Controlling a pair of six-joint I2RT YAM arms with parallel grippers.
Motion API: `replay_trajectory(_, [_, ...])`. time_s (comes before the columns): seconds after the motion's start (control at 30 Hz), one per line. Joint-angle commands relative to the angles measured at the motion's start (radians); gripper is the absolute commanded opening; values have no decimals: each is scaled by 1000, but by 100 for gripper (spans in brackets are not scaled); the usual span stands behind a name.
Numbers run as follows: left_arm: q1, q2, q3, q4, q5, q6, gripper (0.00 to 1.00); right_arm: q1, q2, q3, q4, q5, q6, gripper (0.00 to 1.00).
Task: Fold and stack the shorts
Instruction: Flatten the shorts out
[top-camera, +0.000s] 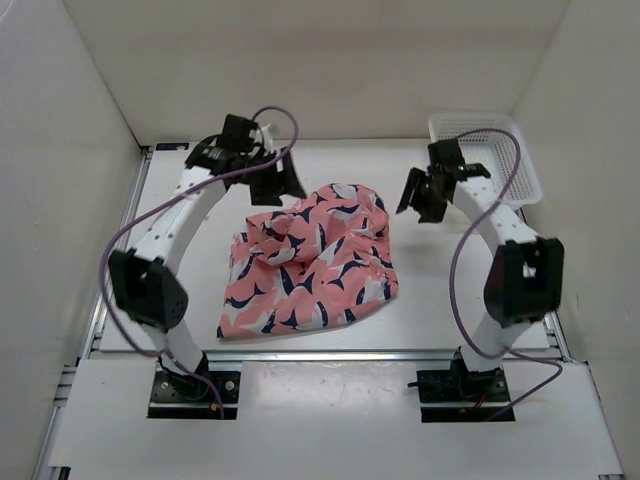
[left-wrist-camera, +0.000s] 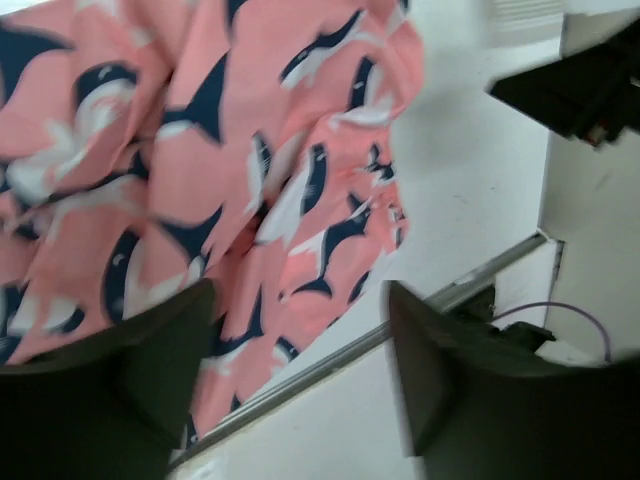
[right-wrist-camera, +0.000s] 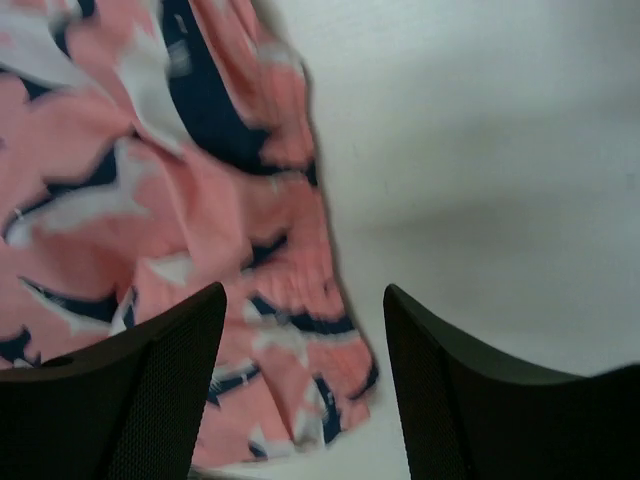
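Observation:
The salmon-pink shorts (top-camera: 315, 260) with navy and white whale shapes lie rumpled in the middle of the white table, partly folded over at the top. My left gripper (top-camera: 283, 183) is open and empty, hovering above the shorts' upper left edge. My right gripper (top-camera: 420, 200) is open and empty, hovering just right of the shorts' upper right edge. The left wrist view shows the shorts (left-wrist-camera: 200, 170) under its spread fingers (left-wrist-camera: 130, 390). The right wrist view shows the shorts' hem (right-wrist-camera: 200, 250) between and left of its fingers (right-wrist-camera: 470, 390).
A white plastic mesh basket (top-camera: 490, 150) stands at the back right corner, behind the right arm. White walls enclose the table on the left, back and right. A metal rail (top-camera: 330, 352) runs along the table's front edge.

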Motion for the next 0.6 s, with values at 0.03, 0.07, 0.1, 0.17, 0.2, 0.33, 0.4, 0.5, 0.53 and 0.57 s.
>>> replay_trajectory(0.03, [8, -310, -270, -21, -127, -9, 66, 42, -341, -230, 75, 1, 68, 61])
replay_trajectory(0.07, [8, -346, -331, -21, -146, -26, 61, 53, -377, -290, 75, 1, 77, 54])
replay_trajectory(0.1, [8, -382, -392, -21, -181, -43, 55, 62, -409, -400, 85, 1, 88, 49])
replay_trajectory(0.17, [8, -493, -559, -30, -221, -114, 51, 73, -503, -506, 100, -42, 125, 38])
replay_trajectory(0.2, [8, -528, -611, -30, -242, -138, 51, 73, -558, -557, 109, -71, 139, 36])
replay_trajectory(0.33, [17, -689, -822, -41, -263, -270, 86, 73, -647, -781, 180, -218, 229, 55])
replay_trajectory(0.4, [17, -712, -921, -19, -234, -324, 96, 73, -647, -832, 244, -256, 278, 70])
replay_trajectory(0.5, [17, -733, -1032, 5, -198, -376, 99, 63, -632, -895, 337, -298, 367, 74])
replay_trajectory(0.53, [17, -743, -1055, 5, -175, -385, 99, 63, -632, -904, 357, -298, 383, 74])
replay_trajectory(0.57, [17, -743, -1077, 23, -163, -385, 99, 63, -617, -904, 377, -298, 409, 74])
